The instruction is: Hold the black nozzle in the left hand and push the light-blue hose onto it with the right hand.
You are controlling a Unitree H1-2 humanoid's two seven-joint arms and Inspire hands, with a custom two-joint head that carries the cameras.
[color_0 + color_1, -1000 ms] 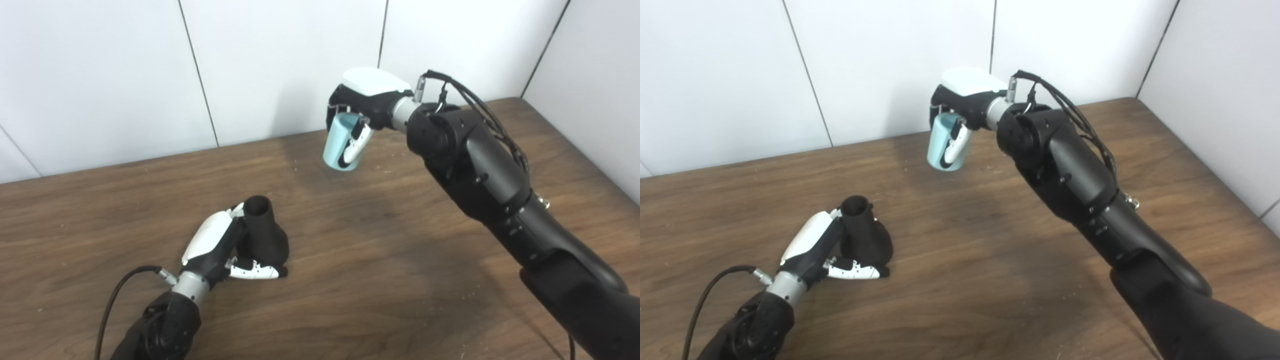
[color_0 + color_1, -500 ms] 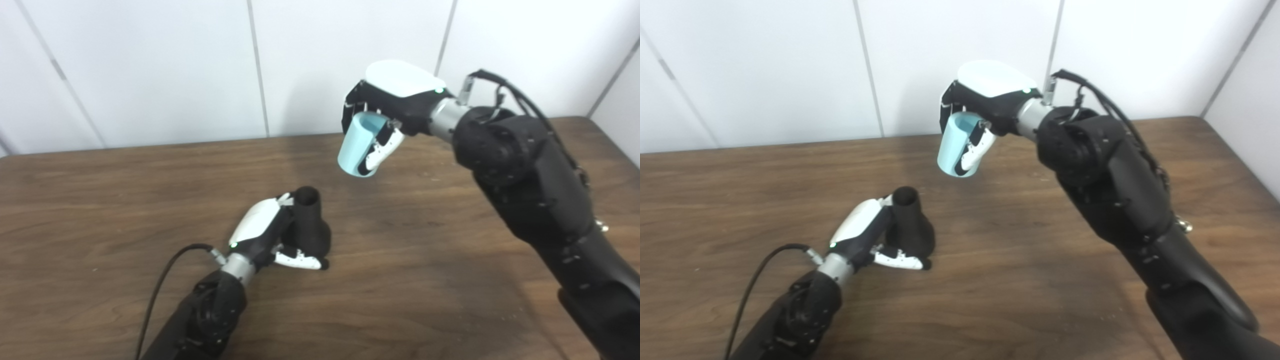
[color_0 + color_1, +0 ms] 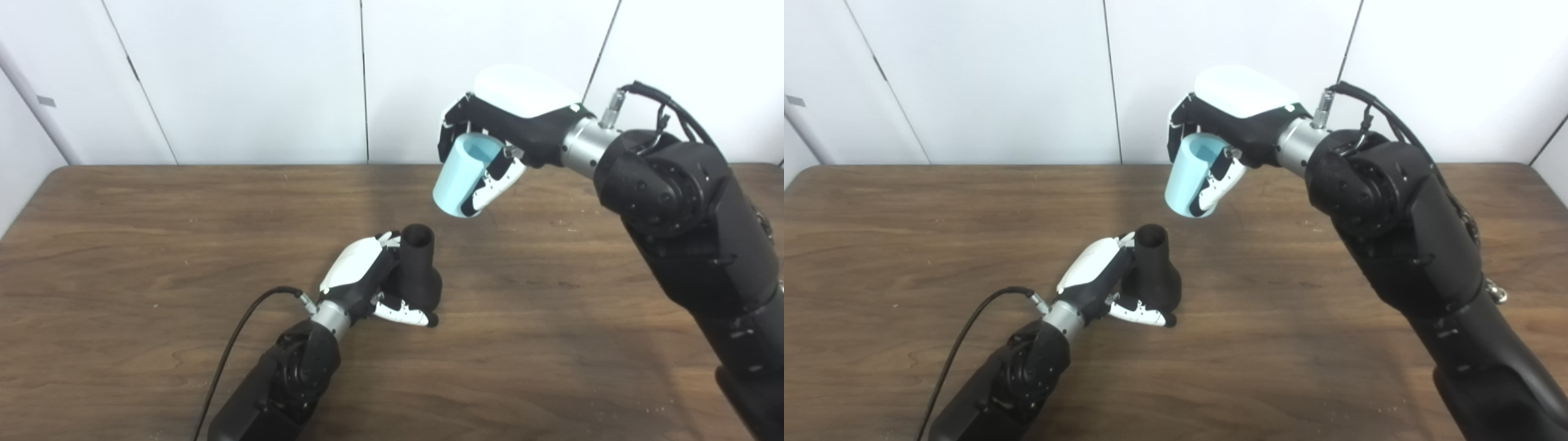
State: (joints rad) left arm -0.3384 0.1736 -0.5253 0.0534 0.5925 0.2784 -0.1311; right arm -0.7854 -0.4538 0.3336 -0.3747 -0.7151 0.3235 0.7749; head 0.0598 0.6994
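The left hand [image 3: 367, 278] is gripping the black nozzle [image 3: 419, 266], fingers wrapped around its wide lower body, and is bracing it upright on the wooden table [image 3: 153, 245] with the narrow open neck pointing up. The right hand [image 3: 508, 131] is holding the light-blue hose [image 3: 460, 174] in the air, fingers and thumb closed around it, its open lower end tilting down toward the nozzle. The hose is sitting above and to the right of the nozzle neck, near but apart. A black cable [image 3: 245, 343] is running along the left forearm.

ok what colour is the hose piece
Light-blue short tapered hose piece, clearest in the right eye view.
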